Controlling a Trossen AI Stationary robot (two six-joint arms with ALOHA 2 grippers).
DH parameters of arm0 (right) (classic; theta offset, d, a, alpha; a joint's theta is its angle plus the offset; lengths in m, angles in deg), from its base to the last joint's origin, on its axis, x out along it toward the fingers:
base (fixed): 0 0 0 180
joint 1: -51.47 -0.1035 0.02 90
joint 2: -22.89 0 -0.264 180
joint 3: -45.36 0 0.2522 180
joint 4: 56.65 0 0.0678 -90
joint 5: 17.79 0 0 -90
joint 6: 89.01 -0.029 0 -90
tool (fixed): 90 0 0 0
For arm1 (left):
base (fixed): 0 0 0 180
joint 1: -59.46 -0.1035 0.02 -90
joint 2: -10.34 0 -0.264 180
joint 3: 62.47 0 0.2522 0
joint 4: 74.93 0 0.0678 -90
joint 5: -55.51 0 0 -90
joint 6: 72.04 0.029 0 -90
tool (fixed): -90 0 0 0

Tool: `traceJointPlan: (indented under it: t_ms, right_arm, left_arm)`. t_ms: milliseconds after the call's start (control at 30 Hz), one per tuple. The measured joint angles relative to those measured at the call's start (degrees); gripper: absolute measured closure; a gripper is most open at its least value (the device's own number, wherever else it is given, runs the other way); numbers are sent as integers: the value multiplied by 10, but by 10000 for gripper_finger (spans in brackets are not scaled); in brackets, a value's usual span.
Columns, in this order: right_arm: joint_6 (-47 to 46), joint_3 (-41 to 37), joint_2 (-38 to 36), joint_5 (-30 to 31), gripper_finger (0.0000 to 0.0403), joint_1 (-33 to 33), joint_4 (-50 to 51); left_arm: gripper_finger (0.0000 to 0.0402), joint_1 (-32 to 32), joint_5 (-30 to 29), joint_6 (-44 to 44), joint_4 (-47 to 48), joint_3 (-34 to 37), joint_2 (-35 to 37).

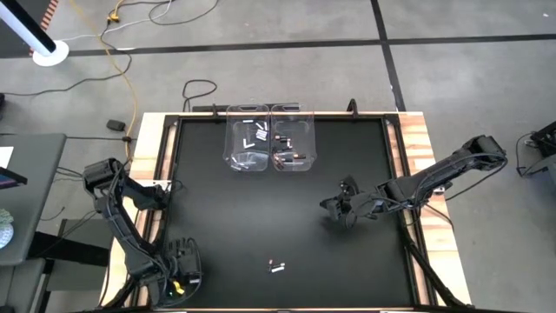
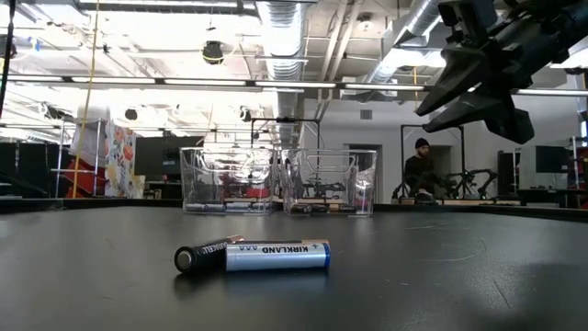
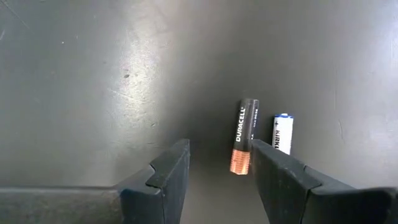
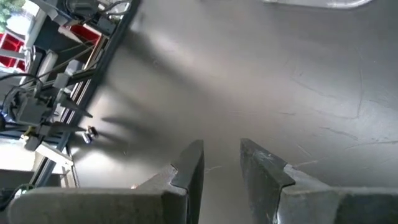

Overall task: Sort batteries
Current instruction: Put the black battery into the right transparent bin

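Observation:
Two batteries lie side by side on the black table near its near edge: a dark one with a copper end and a white Kirkland one, seen together as small marks in the high view. My left gripper is open at the table's near left corner, pointing toward them from a short way off. My right gripper is open and empty, hovering above the table's right half. More batteries lie in the two bins.
Two clear plastic bins stand side by side at the far edge, the left bin and the right bin. The table has raised wooden side rails. A person is in the room far behind.

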Motion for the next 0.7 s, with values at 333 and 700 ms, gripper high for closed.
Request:
traceJointPlan:
  t_ms: [333, 700]
  right_arm:
    - [4, 0, 0, 1, 281, 1, 0]
    - [6, 0, 0, 1, 281, 1, 0]
  left_arm:
    - [237, 0, 0, 4, -7, 0, 0]
    - [237, 0, -1, 18, -10, 1, 0]
